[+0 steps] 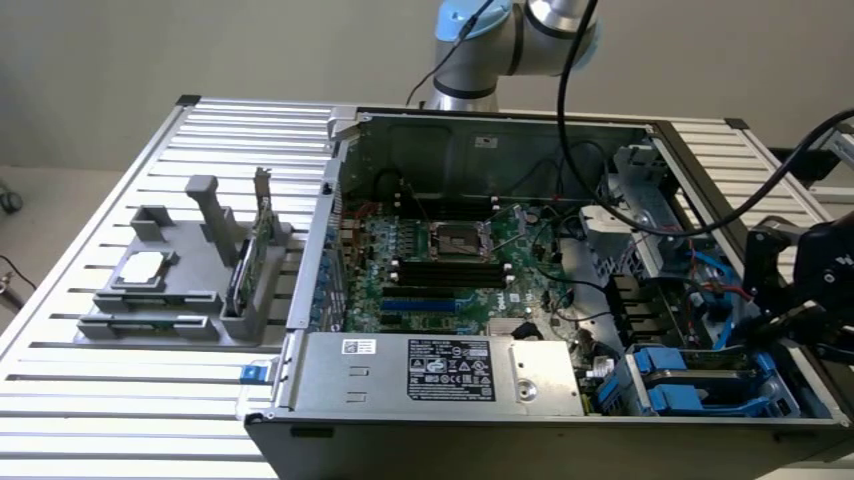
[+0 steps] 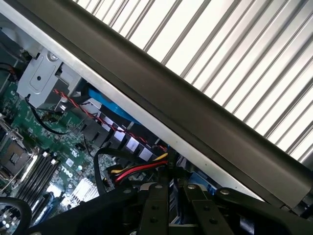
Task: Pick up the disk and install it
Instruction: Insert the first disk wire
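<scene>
Exterior view: your gripper hangs over the open computer case, at its edge on the exterior view's right. The case stands mid-worktop. Just below the gripper, the disk in its blue carrier lies in the drive bay at the case's near corner. The jaws stand slightly apart, most likely closed on something, but you cannot tell whether they touch the disk. A grey parts holder sits towards the worktop's edge on the exterior view's left.

"DELL" stands in white on the green motherboard; the power supply label, lower centre of the exterior view, is too small to read
</scene>
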Robot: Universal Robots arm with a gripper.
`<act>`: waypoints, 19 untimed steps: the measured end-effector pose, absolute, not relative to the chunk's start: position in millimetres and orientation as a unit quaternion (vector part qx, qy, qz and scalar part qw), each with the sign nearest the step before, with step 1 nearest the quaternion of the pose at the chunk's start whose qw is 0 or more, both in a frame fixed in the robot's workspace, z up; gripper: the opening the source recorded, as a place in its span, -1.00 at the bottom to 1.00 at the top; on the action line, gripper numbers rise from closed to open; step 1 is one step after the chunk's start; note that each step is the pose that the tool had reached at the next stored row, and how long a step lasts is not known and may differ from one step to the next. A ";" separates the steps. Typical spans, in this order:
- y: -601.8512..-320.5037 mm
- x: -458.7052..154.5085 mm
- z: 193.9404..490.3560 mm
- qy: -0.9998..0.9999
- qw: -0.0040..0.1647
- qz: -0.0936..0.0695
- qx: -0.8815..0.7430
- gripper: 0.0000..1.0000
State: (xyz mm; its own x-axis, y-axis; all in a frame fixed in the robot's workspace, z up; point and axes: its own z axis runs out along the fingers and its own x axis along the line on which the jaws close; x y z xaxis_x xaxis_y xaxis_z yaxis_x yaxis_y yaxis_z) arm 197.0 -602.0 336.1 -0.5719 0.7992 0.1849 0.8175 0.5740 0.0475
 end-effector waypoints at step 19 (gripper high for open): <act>-601.4 190.7 339.8 -0.866 0.080 -0.075 -0.489 -0.67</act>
State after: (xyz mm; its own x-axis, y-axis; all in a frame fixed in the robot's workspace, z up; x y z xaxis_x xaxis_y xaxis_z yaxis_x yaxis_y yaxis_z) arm 190.7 -601.4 339.8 -0.5099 0.8339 0.2112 0.8578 0.5113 0.0522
